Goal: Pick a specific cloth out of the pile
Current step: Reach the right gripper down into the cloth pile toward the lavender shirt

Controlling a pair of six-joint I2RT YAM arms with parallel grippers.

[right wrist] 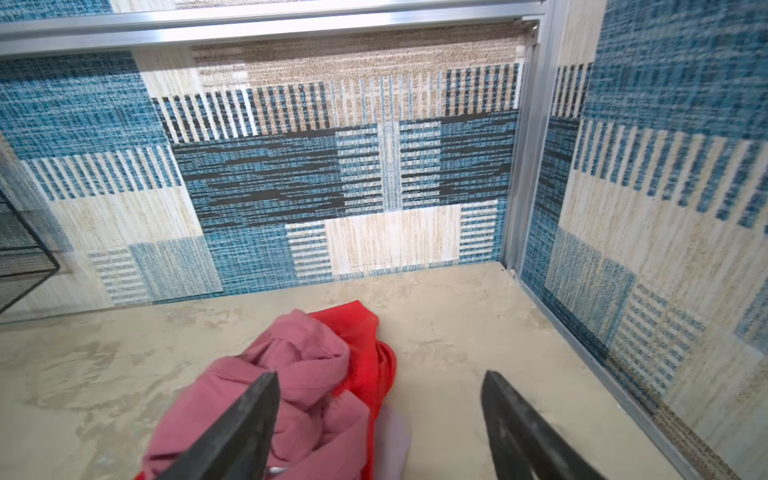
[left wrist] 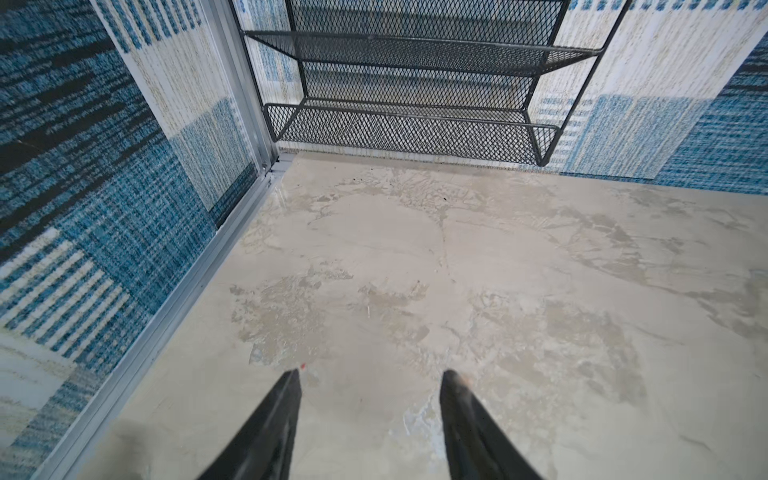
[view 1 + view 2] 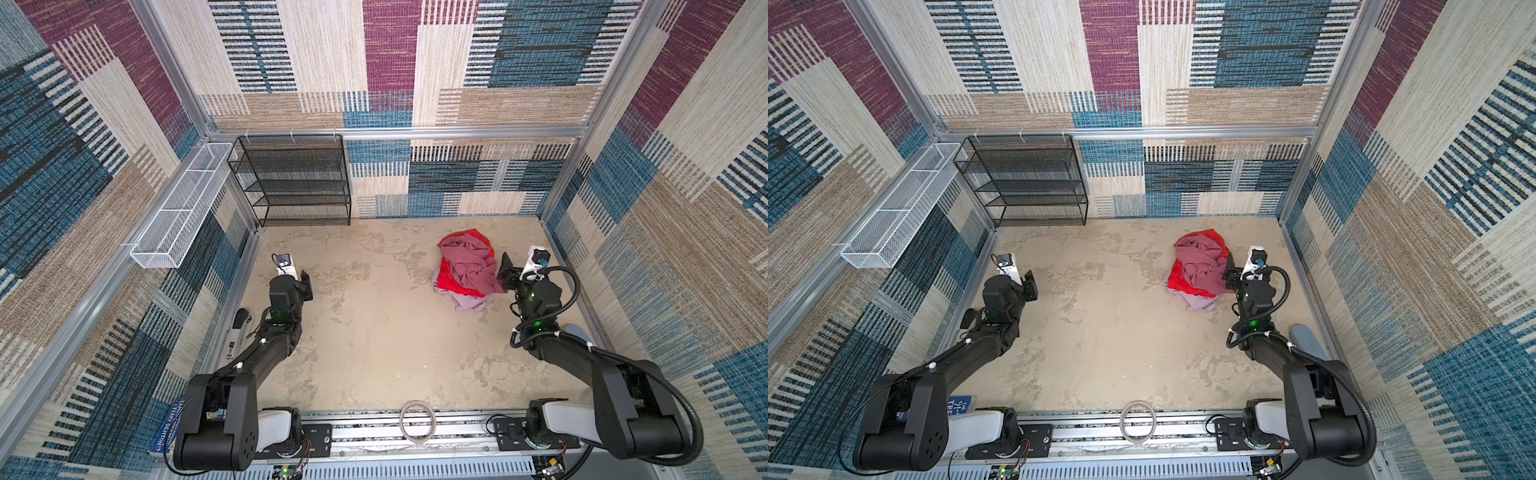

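— Looking for the cloth (image 3: 469,301): where does it lie?
— Pale lilac, at the bottom of the pile (image 3: 467,266), on the desk (image 3: 374,332) toward the right. Only its near edge pokes out.
— What covers it?
— A mauve cloth (image 3: 473,262) on top, with a red cloth (image 3: 451,282) under that. Both would likely drag along.
— And the pincers?
— The right pincer (image 1: 380,374) is released and empty, just beside the pile's right side, one finger over the mauve folds, probably lining up a grab. The left pincer (image 2: 372,374) is released too, over bare desk well apart, near a black rack (image 3: 295,183), leaving room.
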